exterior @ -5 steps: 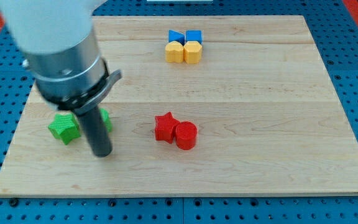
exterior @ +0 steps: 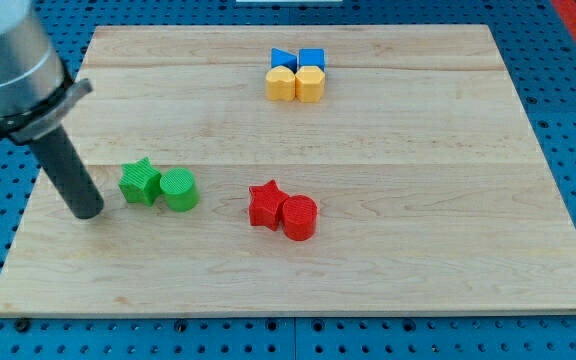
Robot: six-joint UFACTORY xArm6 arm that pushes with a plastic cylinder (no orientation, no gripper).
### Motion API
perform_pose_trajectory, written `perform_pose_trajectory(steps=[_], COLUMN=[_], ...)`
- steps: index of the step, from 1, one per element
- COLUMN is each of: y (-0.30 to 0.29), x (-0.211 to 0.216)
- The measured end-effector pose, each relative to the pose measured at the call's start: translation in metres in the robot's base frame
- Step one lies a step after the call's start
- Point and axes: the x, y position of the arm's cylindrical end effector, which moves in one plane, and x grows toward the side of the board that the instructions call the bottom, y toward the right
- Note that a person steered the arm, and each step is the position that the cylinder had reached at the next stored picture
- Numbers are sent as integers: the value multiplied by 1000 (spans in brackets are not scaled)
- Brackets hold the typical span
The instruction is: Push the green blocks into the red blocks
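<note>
A green star block (exterior: 140, 181) and a green cylinder block (exterior: 179, 189) sit side by side, touching, left of the board's middle. A red star block (exterior: 265, 204) and a red cylinder block (exterior: 299, 217) touch each other to the right of the green pair, with a gap between the pairs. My tip (exterior: 88, 211) rests on the board just left of the green star, a small gap apart from it.
A blue triangular block (exterior: 282, 58), a blue cube (exterior: 312, 58) and two yellow blocks (exterior: 295, 84) cluster near the view's top centre. The wooden board (exterior: 418, 200) lies on a blue pegboard; its left edge is close to my tip.
My tip moved left, from in front of the green cylinder to the left of the green star. The green star now sits further right, against the green cylinder, which is fully in sight.
</note>
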Motion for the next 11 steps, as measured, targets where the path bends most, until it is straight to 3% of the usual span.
perform_pose_trajectory(steps=[1, 3, 5, 6, 7, 9, 11], y=[3, 105, 2, 8, 38, 129, 74], x=[-23, -18, -27, -22, -57, -30, -64])
